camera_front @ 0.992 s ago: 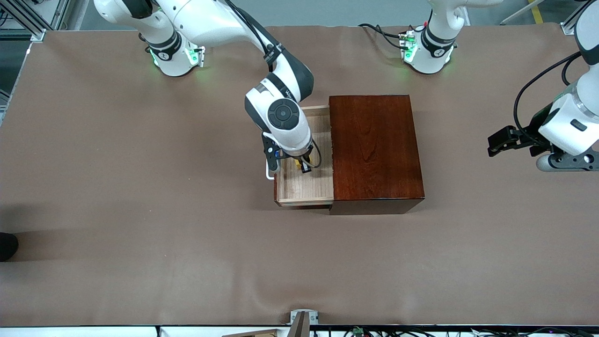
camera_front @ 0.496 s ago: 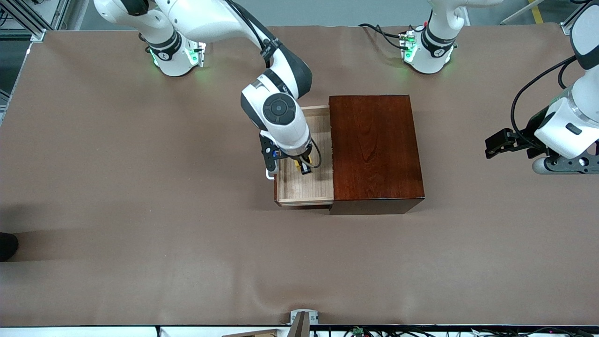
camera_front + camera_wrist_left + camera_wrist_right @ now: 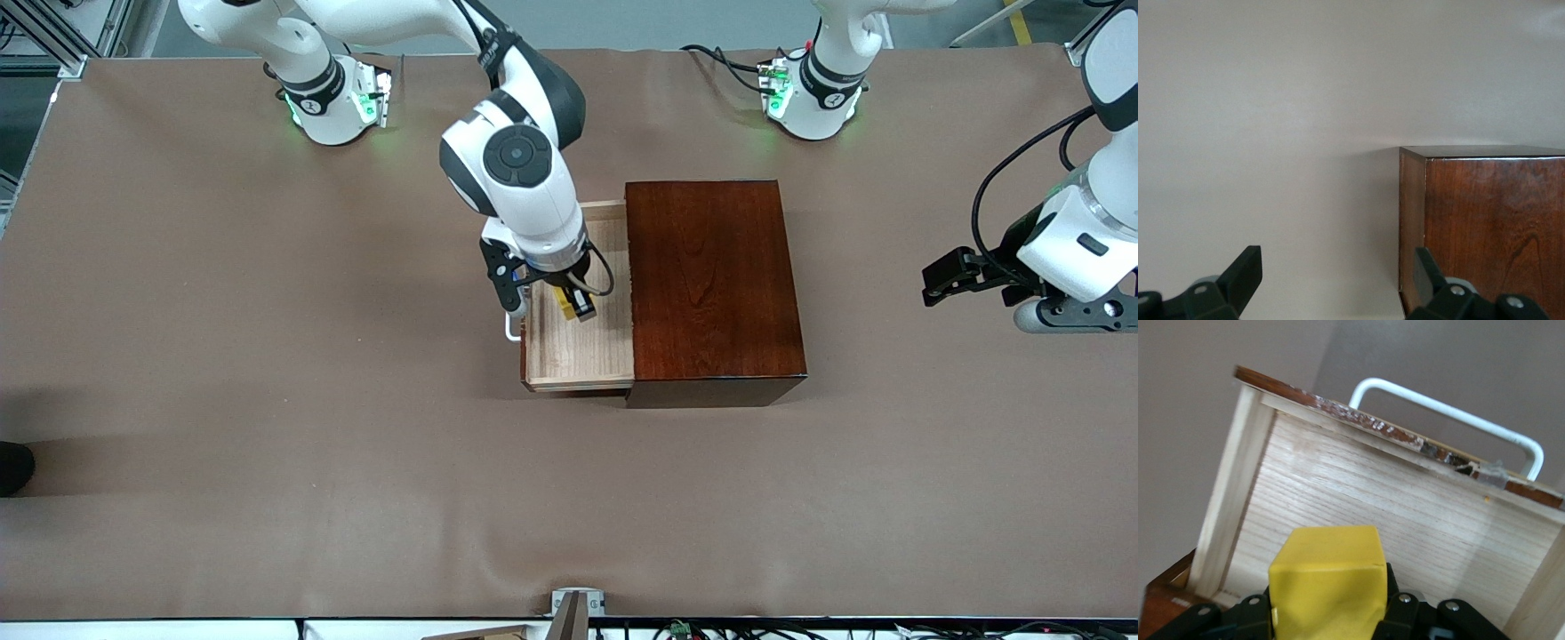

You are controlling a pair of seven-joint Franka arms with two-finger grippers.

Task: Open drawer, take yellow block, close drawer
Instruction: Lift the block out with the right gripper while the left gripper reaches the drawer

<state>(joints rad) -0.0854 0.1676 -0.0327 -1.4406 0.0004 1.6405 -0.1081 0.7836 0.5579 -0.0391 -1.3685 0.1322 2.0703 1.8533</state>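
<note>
The dark reddish-brown wooden box (image 3: pixel 714 280) stands mid-table with its drawer (image 3: pixel 587 360) pulled out toward the right arm's end, showing a pale wood floor and a white U-shaped handle (image 3: pixel 510 331). My right gripper (image 3: pixel 573 307) is over the open drawer, shut on the yellow block (image 3: pixel 564 308). In the right wrist view the yellow block (image 3: pixel 1328 583) sits between the jaws above the drawer floor (image 3: pixel 1405 513), with the white handle (image 3: pixel 1451 417) on the drawer's front. My left gripper (image 3: pixel 942 276) is open and empty, held over the table at the left arm's end; it also shows in the left wrist view (image 3: pixel 1338 280).
The brown table cover (image 3: pixel 267 400) spreads around the box. The left wrist view shows a corner of the wooden box (image 3: pixel 1485 227) and bare table. A metal bracket (image 3: pixel 576 604) sits at the table's edge nearest the front camera.
My right gripper has risen with the yellow block from the drawer floor and shifted slightly toward the arm bases. The left arm has barely moved.
</note>
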